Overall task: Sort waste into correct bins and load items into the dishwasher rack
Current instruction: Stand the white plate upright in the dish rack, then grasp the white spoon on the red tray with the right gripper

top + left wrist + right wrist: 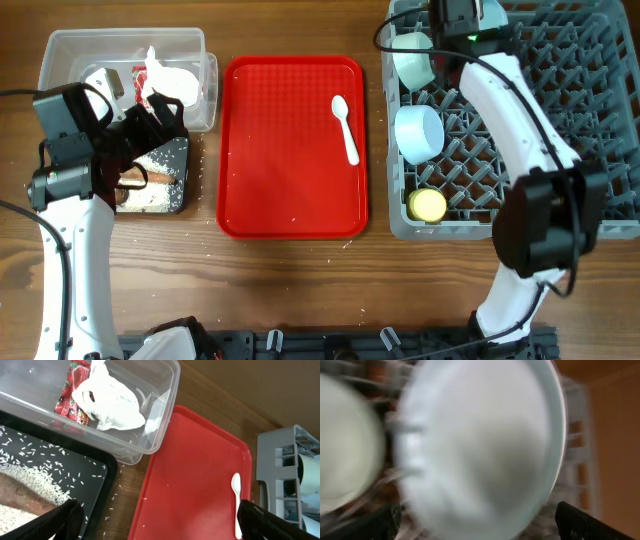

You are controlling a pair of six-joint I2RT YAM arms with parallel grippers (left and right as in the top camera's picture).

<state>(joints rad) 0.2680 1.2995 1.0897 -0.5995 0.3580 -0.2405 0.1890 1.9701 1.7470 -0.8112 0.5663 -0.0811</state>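
Pale blue plate point(485, 445), blurred, just ahead of right pincer point(479, 527)

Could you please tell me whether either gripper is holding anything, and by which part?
Nothing seems held. The left gripper is open and empty. The right gripper also has its jaws wide apart, with the round pale blue plate blurred beyond them.

The clear tub point(60, 48) holds the red-and-white wrapper point(70, 397) and the white crumpled paper point(112, 405). Just beside it, the black tray point(97, 492) carries scattered rice grains point(35, 480) and the orange-brown stick point(135, 178). The white spoon point(345, 128) lies flat on the red tray point(280, 180). In the grey rack point(600, 215), along its left side, sit two pale bowls point(413, 58) point(420, 132) tipped on their sides and the yellow cup point(428, 205). The pale blue plate point(480, 445) shows blurred beside a bowl.
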